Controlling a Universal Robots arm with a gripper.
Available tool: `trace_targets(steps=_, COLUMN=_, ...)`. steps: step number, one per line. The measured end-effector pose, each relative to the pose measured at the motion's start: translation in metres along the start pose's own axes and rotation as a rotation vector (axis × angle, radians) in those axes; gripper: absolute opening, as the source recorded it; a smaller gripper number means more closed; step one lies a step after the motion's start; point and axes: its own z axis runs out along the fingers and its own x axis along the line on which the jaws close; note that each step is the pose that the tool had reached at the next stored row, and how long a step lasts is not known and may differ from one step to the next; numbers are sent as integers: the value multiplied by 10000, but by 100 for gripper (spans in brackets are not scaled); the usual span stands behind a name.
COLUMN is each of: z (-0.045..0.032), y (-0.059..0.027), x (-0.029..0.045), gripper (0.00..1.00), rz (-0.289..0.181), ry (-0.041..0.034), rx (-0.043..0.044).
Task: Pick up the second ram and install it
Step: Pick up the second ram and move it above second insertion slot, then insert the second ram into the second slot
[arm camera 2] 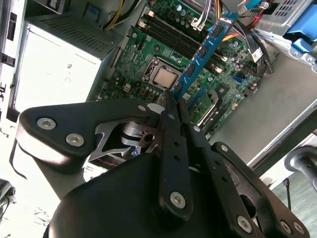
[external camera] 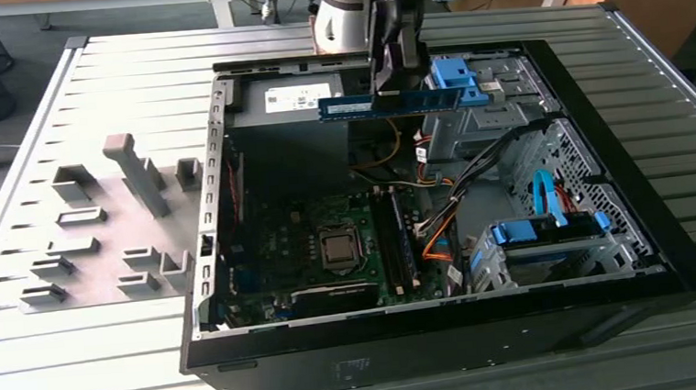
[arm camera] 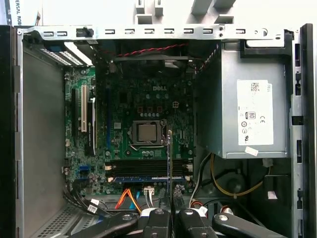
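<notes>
One open computer case lies on its side. Over its motherboard the second ram hangs level, with the gripper fingers clamped on it near mid-length. Judged light, stiff, fragile: best gripped by the board edges, clear of the contacts.

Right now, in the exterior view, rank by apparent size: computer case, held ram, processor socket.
Computer case, largest.
Then the second ram, held raised in the gripper.
Processor socket, smallest, though the ram's nearness may flatter it.
</notes>
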Motion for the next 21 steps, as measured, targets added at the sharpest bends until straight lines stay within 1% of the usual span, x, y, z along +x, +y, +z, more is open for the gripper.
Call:
trace_targets(steps=16, z=-1, y=-33, x=-1, gripper=14, rz=4, ry=1, rx=0)
trace_targets(steps=21, z=0, y=-33, x=-1, gripper=14, rz=184, ry=-1, rx=3)
